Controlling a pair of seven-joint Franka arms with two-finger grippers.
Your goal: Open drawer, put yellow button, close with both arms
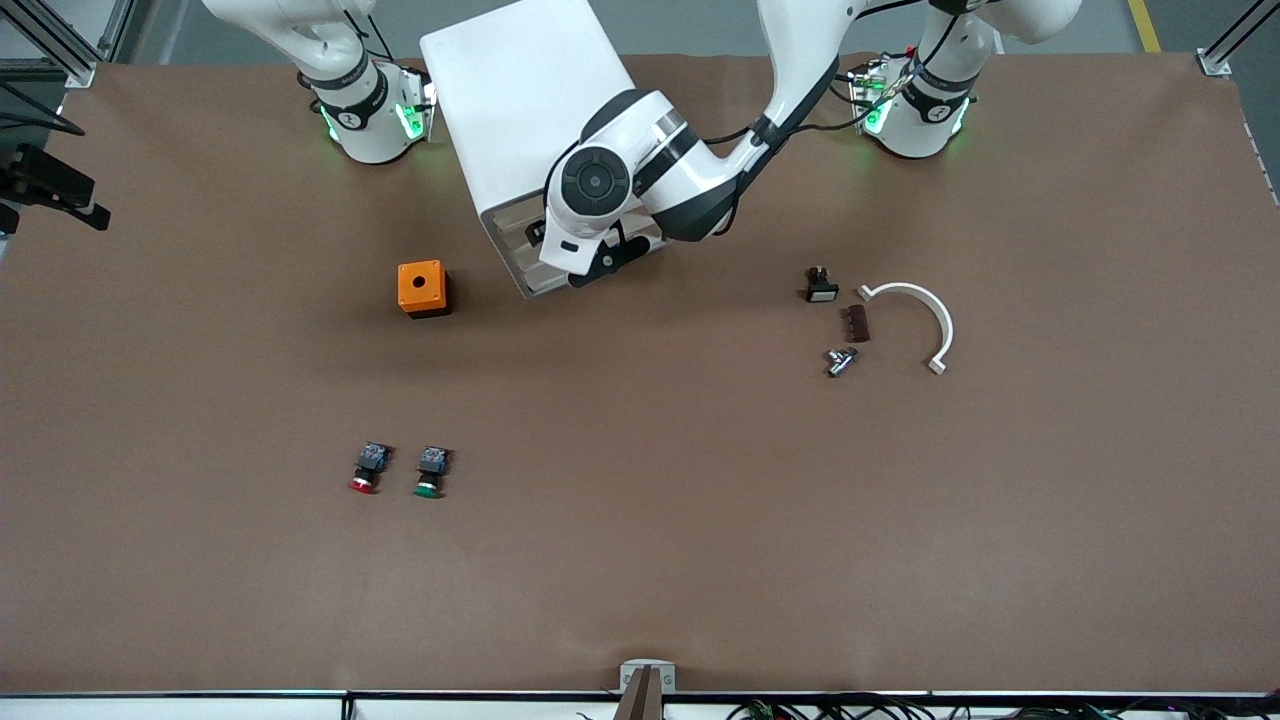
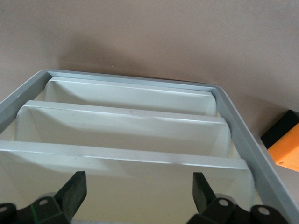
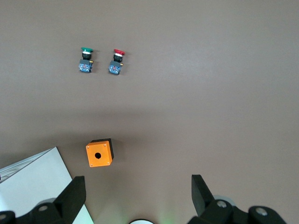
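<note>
Drawer stack faced by the open left gripper

Drawer [image 2: 126, 161] fronts sit as closed slats on the white cabinet [image 1: 520, 100], which stands at the table's twelve o'clock between the two arm bases. The left gripper [image 2: 138, 193] hangs just in front of these slats with its fingers [image 2: 74, 191] spread wide and holding nothing (contact with the nearest slat cannot be made out). The right gripper [image 3: 138, 191] waits high over the right arm's end of the table, fingers also apart and empty. An orange box [image 1: 423, 288] sits at the cabinet's eight o'clock. The red button [image 1: 366, 469] and green button [image 1: 430, 472] lie side by side at the box's six o'clock.
</note>
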